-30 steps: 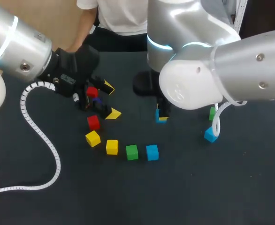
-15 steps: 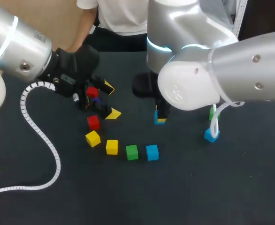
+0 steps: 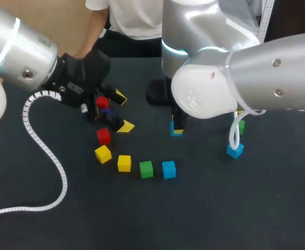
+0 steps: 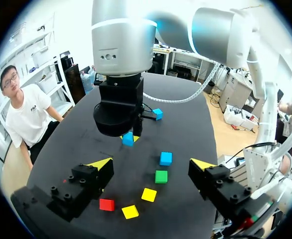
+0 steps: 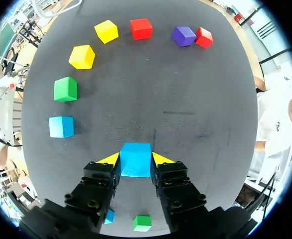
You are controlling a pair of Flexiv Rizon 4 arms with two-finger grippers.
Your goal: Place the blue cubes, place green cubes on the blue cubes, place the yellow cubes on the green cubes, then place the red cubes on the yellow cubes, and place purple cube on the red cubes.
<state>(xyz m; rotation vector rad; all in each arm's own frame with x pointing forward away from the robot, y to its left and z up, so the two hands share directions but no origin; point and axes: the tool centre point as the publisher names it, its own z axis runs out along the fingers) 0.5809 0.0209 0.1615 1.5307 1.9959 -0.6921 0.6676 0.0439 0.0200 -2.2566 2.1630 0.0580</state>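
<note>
My right gripper (image 5: 135, 160) is shut on a blue cube (image 5: 135, 159), held low over the middle of the table (image 3: 177, 127). In a curved row lie a blue cube (image 3: 168, 169), a green cube (image 3: 146, 169), two yellow cubes (image 3: 124, 163) (image 3: 103, 154) and a red cube (image 3: 104, 136). My left gripper (image 3: 122, 111) stands open above a second red cube (image 3: 101, 102) and the purple cube (image 3: 107, 112). From the left wrist view its open gripper (image 4: 151, 164) looks over the row. Another blue cube (image 3: 234, 151) and a green cube (image 3: 240, 126) lie at the right.
My right arm's large elbow (image 3: 210, 94) hangs over the table's back middle and hides part of it. A white coiled cable (image 3: 48, 151) from my left arm trails across the left side of the dark table (image 3: 194, 208).
My right arm has drifted slightly to the left with the blue cube, uncovering more of the green cube at the right. The left arm has not moved.
</note>
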